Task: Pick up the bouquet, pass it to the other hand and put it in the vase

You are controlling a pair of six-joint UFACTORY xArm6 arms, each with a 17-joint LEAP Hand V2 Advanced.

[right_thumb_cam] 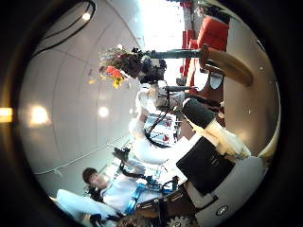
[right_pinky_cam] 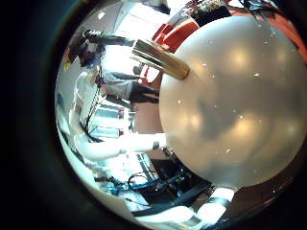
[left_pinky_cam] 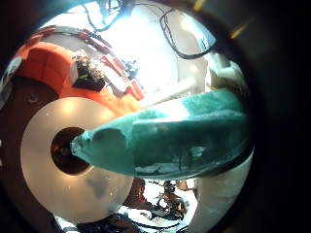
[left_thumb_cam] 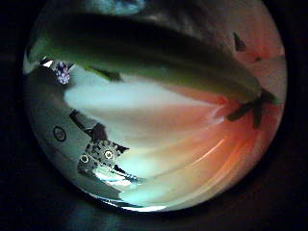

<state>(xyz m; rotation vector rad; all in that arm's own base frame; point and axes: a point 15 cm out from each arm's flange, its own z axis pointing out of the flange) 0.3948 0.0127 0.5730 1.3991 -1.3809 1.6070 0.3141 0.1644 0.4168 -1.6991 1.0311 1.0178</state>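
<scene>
The bouquet's wrapped stem [left_pinky_cam: 170, 141] fills much of the left little finger side palm view, so it lies close against my left palm. Its lower end [left_pinky_cam: 80, 148] sits right over the dark mouth of the brown-gold vase [left_pinky_cam: 44, 146]. Flower petals [left_thumb_cam: 183, 115] crowd the left thumb side view. The right thumb side palm view shows my left hand [right_thumb_cam: 149, 68] from afar, curled round the bouquet [right_thumb_cam: 115, 62], whose flowers stick out beyond it. The right hand's fingers [right_thumb_cam: 216, 142] reach out straight with nothing in them.
A big pale rounded surface [right_pinky_cam: 235, 105] lies close to the right palm; I cannot tell what it is. A tan curved piece [right_pinky_cam: 161, 59] sits at its edge. Red furniture [left_pinky_cam: 53, 63] stands beyond the vase.
</scene>
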